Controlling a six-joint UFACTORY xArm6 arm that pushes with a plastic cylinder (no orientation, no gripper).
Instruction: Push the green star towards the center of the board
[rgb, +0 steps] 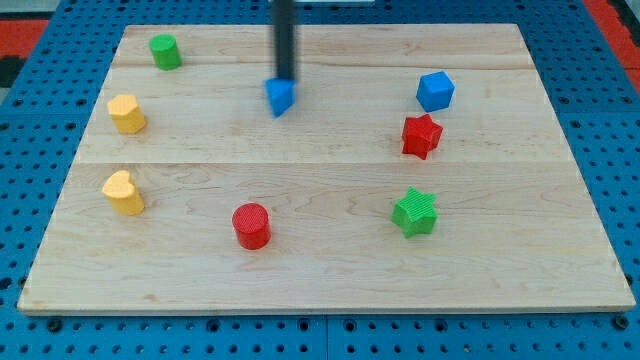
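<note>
Now, taking the green star (414, 212) as landmark: my tip (285, 80) sits far up-left of it, touching the blue triangle (281, 97); there are no fingers to report. The star lies low on the bench (320, 280), right of centre. I should circle to its lower-right side, then push up-left, missing the red star (421, 136) above it.

No readable text, labels, brands, numbers or signs on anything in view.

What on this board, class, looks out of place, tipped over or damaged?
Nothing stands out. All eight blocks sit flat on the board, apart from one another. My tip sits at the blue triangle, far from the green star.
</note>
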